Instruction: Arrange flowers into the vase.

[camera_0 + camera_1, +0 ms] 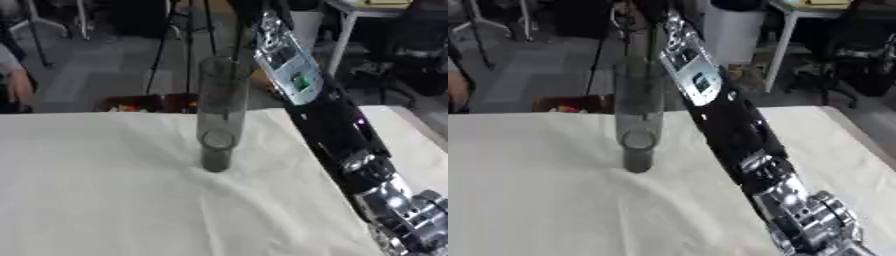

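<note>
Of fingers there is little to report: the right arm (324,115) runs diagonally from the lower right corner of the frame up to the top centre, and its hand is out past the top edge in both views, so whether those fingers are straight or curled, or hold anything, cannot be told; the left hand shows nowhere. At the lower right the arm is a cluster of silver joints (807,215); above them comes a long black segment; higher still a pale panel with a small green patch (299,80) sits on the arm, level with the upper part of the vase.

The vase (220,112) stands upright a little left of centre in the left eye view, its foot on the cloth and its rim reaching up over the dark background beyond the table's far edge; it is a tall, narrow cylinder of smoky clear glass, and a ring shows through the wall near its base; a dark stem can be made out inside it. The arm passes just to the right of the vase; whether the two touch cannot be told.

The table (105,190) is covered by a cream cloth with soft creases; beyond its far edge, in the upper left of the frame, lies a dark low object with red and yellow specks (131,105).
</note>
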Robot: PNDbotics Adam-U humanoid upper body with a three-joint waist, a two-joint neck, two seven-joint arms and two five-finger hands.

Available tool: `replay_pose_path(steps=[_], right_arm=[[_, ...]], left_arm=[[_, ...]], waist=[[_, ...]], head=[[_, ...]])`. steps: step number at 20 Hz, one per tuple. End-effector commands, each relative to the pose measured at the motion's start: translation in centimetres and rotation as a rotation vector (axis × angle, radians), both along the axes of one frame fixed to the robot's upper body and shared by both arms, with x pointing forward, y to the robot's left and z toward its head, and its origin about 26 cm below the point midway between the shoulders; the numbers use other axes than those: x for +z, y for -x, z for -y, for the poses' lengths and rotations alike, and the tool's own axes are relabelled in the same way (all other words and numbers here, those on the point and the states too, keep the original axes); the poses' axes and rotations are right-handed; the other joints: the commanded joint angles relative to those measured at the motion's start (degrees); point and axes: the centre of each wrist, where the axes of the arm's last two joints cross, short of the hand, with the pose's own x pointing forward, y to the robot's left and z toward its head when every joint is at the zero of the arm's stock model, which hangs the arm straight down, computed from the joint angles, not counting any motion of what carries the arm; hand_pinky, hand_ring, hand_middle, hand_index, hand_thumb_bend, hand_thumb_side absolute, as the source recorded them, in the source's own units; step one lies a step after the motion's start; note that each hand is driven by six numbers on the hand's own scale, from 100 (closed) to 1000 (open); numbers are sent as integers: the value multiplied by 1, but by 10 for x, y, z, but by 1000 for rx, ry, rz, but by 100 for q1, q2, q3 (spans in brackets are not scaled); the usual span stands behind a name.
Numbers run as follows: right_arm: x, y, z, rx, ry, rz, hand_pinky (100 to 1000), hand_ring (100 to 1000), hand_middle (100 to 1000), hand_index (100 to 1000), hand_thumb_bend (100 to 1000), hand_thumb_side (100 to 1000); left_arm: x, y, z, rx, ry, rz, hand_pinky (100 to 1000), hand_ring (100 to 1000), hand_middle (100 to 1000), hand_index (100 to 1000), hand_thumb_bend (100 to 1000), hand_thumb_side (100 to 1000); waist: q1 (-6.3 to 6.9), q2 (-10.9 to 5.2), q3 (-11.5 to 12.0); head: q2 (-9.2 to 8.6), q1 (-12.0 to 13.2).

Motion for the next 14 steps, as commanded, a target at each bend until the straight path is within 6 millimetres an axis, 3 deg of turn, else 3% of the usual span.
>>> replay_pose_path(steps=[1,9,14], right_arm=[[14,6,11,-23,47,8,684,758,703,594,269,955],[11,5,15,-2,122,-67,745,810,765,667,268,1000],[13,6,19,5,155,-109,768,834,789,703,348,1000]], left_arm=[[10,5,-4,16,-26,34,812,910,940,985,100,1000],[10,5,-4,17,-25,35,812,911,940,985,100,1000],[10,5,-4,18,-26,35,812,911,940,984,100,1000]], waist=[[21,-152,-8],[18,-166,-15],[6,-175,-26]], head=[[30,11],[48,20],[58,25]])
